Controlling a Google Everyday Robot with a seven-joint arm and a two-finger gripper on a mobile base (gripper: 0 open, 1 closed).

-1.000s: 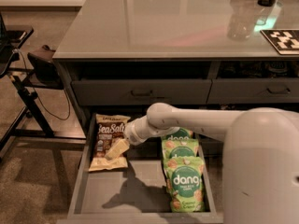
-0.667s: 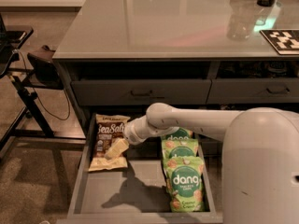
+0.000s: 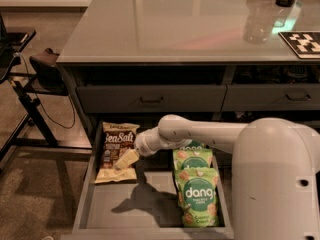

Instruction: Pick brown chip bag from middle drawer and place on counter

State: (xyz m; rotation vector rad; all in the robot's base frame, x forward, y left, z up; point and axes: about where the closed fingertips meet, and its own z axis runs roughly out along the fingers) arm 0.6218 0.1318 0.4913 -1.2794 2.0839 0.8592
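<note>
Crinkly cream-and-brown foil: the brown chip bag (image 3: 116,140) lies flat in the back left corner of the middle drawer (image 3: 125,209). The gripper (image 3: 125,160) rests on the bag's lower half; it has not closed on the bag yet. We judge it needs a firm pinch on loose foil, then a straight lift clear of the drawer's left wall and the green bags (image 3: 200,196) at the drawer's right, up to the tabletop (image 3: 165,29) above the drawer.

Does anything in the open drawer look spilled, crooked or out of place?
Nothing stands out. The brown chip bag and green dang bags lie flat in the middle drawer; the gripper is over the brown bag.
</note>
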